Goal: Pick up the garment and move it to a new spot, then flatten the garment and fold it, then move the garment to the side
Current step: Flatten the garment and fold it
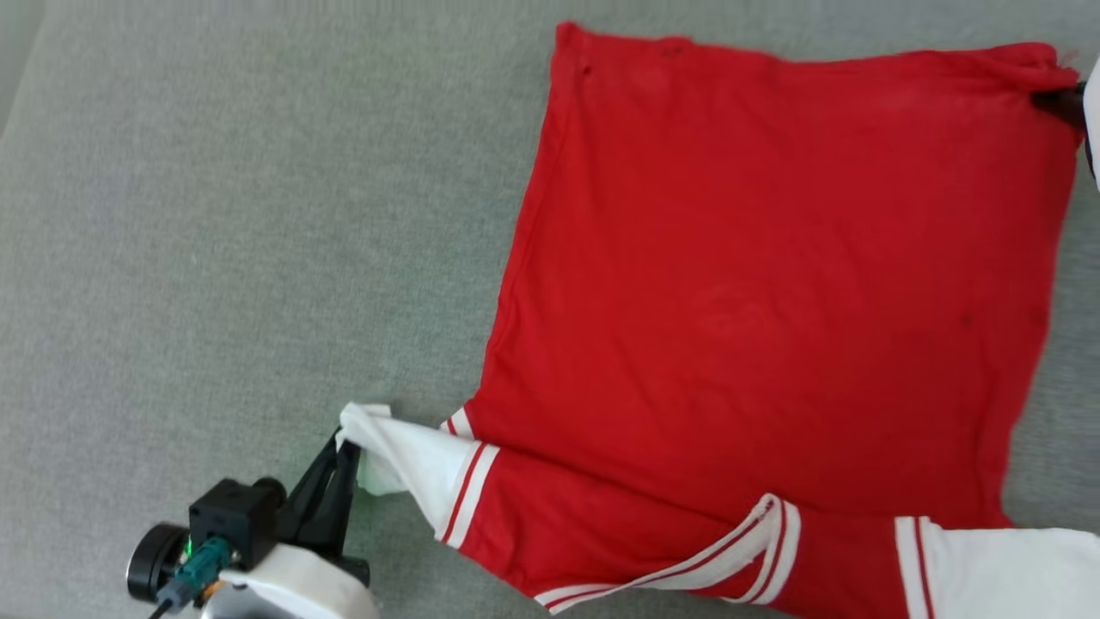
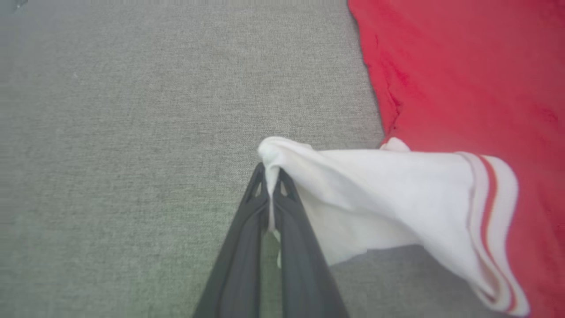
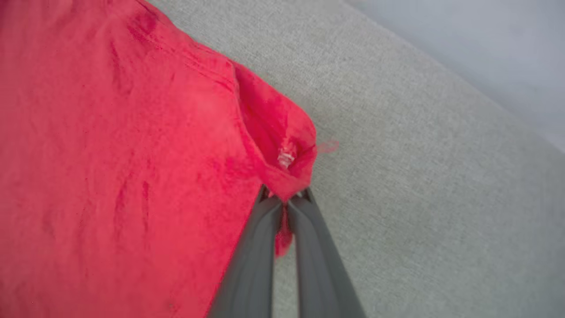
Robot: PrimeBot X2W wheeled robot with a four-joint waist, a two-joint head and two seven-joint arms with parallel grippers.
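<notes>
Nearest the robot, at the lower left of the head view, the left pincer point(image 1: 345, 443) is closed on the tip of the white sleeve point(image 1: 412, 468) of the garment point(image 1: 773, 284). The left wrist view confirms the grip: both fingers meet with white cloth pinched between them. The sleeve is lifted off the grey surface point(image 1: 215, 215) and drawn out to the robot's left. Just beyond, the striped collar trim point(image 1: 760, 550) and the second white sleeve point(image 1: 1005, 567) lie along the near edge. The red body lies plain side up, spread almost flat across the right half of the surface, with light wrinkles only. At the far right corner, the right pincer point(image 1: 1059, 101) is closed on the hem corner point(image 3: 282, 145). The right wrist view shows red cloth bunched between its fingers.

Task status, as a judgement: the garment appears to sit at its working spot. Flattening is under way, with two diagonally opposite points gripped for a stretch. Outstanding steps: smooth the near sleeves and shoulder line, make the folds, then move the folded garment to the side.
</notes>
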